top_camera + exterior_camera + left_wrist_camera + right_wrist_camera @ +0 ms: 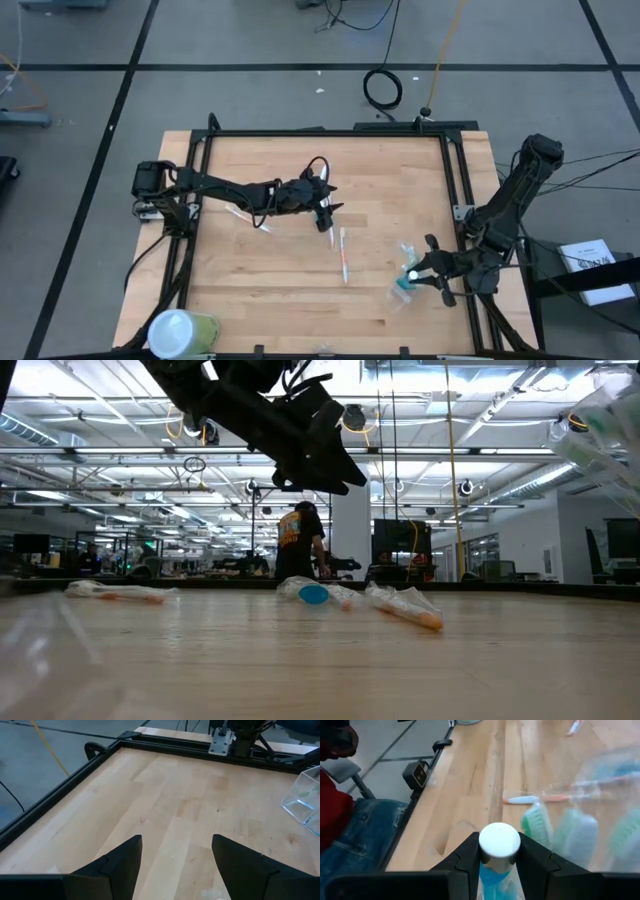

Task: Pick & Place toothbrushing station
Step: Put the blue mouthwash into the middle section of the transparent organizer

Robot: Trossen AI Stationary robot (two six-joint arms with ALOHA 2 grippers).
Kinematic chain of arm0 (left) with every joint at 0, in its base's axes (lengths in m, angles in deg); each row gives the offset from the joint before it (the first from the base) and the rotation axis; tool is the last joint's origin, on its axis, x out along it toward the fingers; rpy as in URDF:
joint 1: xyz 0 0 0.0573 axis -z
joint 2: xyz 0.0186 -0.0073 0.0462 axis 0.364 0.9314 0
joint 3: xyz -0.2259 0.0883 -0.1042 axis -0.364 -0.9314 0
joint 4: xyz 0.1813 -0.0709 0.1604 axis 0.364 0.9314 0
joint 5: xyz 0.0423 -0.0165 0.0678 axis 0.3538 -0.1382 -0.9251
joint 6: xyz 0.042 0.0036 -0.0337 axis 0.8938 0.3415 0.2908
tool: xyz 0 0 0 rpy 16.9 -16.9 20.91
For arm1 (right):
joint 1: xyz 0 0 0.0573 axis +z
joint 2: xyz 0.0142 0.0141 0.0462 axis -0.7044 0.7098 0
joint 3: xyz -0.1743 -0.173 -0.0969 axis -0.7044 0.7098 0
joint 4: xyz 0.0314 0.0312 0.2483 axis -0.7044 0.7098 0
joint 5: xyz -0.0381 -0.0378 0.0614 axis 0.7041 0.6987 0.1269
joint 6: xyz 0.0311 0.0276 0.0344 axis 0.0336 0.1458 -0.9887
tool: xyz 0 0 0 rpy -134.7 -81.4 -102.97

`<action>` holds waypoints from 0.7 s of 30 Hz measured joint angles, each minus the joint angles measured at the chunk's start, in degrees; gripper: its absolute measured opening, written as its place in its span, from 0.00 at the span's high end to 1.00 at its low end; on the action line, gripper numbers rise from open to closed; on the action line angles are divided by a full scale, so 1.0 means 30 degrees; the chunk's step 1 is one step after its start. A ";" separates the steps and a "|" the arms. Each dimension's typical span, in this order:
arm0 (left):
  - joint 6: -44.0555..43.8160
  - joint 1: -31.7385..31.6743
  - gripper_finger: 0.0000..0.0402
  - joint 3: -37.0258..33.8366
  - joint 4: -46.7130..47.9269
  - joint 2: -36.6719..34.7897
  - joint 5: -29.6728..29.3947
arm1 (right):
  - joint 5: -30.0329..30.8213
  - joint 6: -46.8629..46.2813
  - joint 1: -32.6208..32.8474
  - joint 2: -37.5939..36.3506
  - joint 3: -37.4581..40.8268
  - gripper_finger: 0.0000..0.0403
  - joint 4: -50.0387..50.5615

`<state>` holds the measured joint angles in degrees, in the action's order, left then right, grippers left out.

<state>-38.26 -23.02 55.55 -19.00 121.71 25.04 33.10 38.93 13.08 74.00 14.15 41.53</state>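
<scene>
My right gripper (415,268) is at the table's near right, shut on a small teal tube with a white cap (499,840). Right beside it is the clear plastic holder (403,288) with green-headed toothbrushes (580,830) in it. An orange-and-white toothbrush (343,255) lies flat on the wood at the middle; it also shows in the right wrist view (540,798). Another wrapped toothbrush (245,215) lies under the left arm. My left gripper (325,215) hovers open and empty above the table's middle (175,855). My right gripper pinches the teal tube between its two fingers, one on each side, just under the white cap (492,870). The cap stands up above the fingertips. The tube's teal body runs down between the fingers, and its lower end is cut off by the bottom edge of the right wrist view.
A large yellow-green container with a white top (180,330) stands at the near left corner. A black frame (330,133) runs round the table. Wrapped toothbrushes (405,605) and a teal-capped piece (313,594) lie mid-table. A person stands in the room beyond (298,545).
</scene>
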 joint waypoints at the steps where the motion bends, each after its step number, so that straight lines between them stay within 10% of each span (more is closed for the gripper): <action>1: 0.0000 -0.0007 0.38 0.0000 0.0003 0.0000 -0.0002 | 0.0059 -0.0057 -0.0014 0.0004 0.0146 0.78 -0.0166; 21: 0.0044 -0.0007 0.38 0.0015 -0.0182 0.0000 -0.0012 | 0.0419 0.1339 -0.0040 0.2120 0.3550 0.74 -0.7111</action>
<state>-38.13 -23.04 55.60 -19.54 121.71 25.00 34.36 42.95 12.96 80.36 24.80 20.19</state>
